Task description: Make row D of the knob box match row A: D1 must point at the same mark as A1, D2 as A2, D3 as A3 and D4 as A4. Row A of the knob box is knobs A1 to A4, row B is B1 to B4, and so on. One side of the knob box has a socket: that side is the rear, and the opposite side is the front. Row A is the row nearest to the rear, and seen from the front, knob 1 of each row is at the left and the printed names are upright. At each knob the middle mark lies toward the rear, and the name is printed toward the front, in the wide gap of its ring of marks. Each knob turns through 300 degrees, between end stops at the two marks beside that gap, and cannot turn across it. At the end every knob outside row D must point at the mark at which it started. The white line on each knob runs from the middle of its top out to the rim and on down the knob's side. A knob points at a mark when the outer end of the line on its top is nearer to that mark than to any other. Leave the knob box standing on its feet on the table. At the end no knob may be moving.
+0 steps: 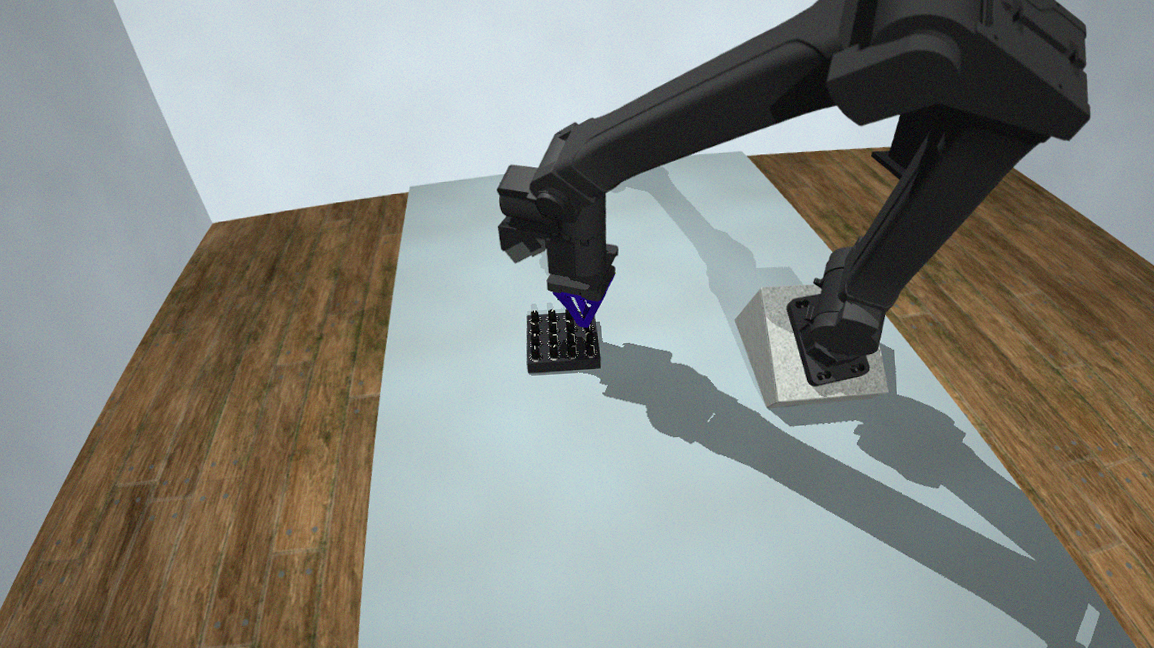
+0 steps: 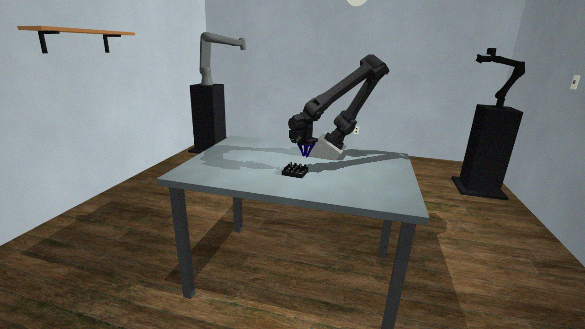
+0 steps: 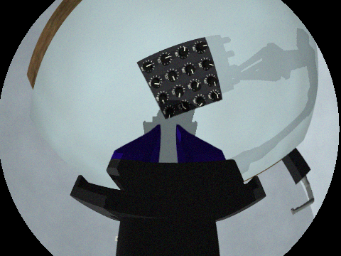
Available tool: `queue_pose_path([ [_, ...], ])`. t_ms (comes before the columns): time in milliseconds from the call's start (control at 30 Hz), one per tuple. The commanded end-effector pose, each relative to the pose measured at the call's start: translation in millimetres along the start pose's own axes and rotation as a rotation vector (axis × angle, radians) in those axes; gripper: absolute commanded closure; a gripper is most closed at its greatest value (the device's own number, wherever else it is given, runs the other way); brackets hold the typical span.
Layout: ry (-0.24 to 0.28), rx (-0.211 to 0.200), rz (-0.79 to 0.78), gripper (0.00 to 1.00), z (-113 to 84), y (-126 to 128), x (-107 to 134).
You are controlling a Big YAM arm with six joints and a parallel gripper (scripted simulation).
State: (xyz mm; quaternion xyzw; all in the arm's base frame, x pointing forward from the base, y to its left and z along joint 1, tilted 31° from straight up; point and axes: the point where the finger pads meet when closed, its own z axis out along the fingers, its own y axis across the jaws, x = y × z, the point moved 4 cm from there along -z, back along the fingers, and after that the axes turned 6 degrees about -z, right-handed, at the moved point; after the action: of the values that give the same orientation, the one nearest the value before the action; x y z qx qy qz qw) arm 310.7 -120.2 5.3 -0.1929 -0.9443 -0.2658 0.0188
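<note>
The black knob box [image 1: 563, 367] [image 2: 292, 174] [image 3: 200, 75] stands on the table. In the wrist view its printed names lie left of the knobs, so row D is the left column, from D1 [image 3: 148, 66] to D4 [image 3: 169, 112]. Row A is the right column, from A1 [image 3: 200, 47] to A4 [image 3: 214, 95]. The lines on A1 and D1 both point roughly toward the rear. D4 is in shadow and its line is hard to read. My gripper [image 1: 583, 324] [image 2: 305, 156] [image 3: 168, 129] has a narrow, empty gap between its blue fingers. It hangs above the box's level and touches no knob.
The arm's pale stone base block [image 1: 784, 345] [image 2: 325, 148] stands on the table [image 1: 477, 525] [image 2: 351, 192] beyond the box. Knobs of rows B and C stand close between rows A and D. Two other arms on black pedestals [image 2: 207, 118] [image 2: 488, 151] stand away from the table.
</note>
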Motion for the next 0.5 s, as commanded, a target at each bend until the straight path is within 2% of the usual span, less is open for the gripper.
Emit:
queue_pose_path([
  [0, -0.031, 0.006, -0.159, 0.80, -14.3, 2.1, -6.6],
  [233, -0.016, 0.003, -0.341, 0.80, -12.4, -0.1, 2.3],
  [467, -0.036, 0.011, -0.374, 0.80, -17.5, -0.7, -5.7],
])
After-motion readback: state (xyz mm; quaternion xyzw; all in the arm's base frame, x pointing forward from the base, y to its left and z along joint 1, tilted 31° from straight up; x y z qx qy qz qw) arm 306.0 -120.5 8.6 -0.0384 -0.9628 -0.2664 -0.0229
